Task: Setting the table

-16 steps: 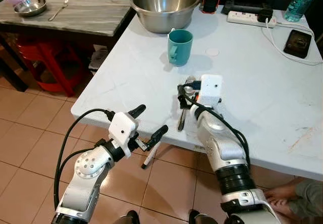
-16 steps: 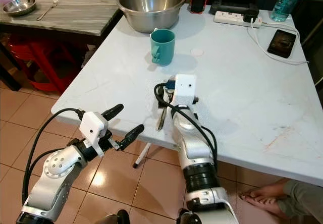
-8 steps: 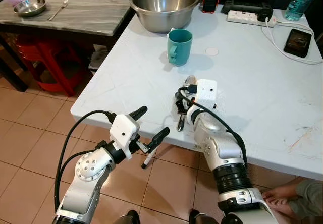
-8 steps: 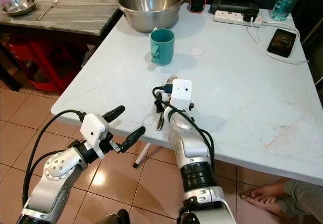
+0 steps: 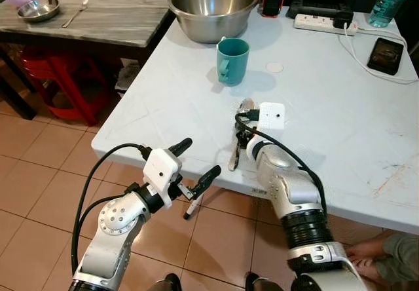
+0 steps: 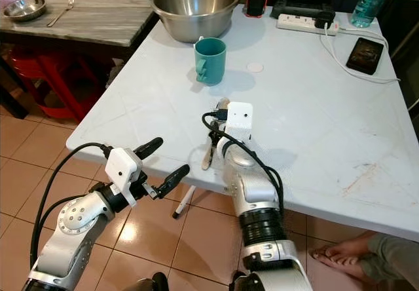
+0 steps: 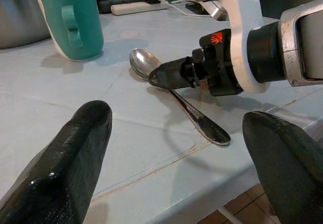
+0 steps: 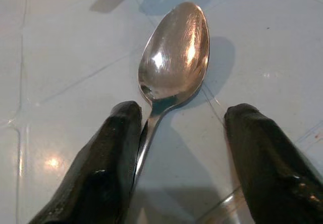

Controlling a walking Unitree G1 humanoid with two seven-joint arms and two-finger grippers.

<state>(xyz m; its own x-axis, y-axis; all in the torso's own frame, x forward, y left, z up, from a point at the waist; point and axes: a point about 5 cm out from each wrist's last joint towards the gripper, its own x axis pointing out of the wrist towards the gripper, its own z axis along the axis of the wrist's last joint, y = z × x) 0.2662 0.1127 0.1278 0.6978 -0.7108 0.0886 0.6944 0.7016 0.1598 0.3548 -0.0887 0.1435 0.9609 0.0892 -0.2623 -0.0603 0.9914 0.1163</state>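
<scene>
Right wrist view | spoon handle hidden under right end effector

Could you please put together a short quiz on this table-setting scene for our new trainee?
1. True or false: the spoon lies flat on the white table, with the right claw open over its neck.
2. Which object stands just beyond the spoon's bowl? A) the green mug B) a glass bottle C) a plate
3. Fill in: the left claw hangs open off the table's near edge, above the tiled ____.

Key
1. True: its fingers sit on either side of the handle, not closed on it.
2. A. The steel mixing bowl stands farther back.
3. Floor.
</scene>
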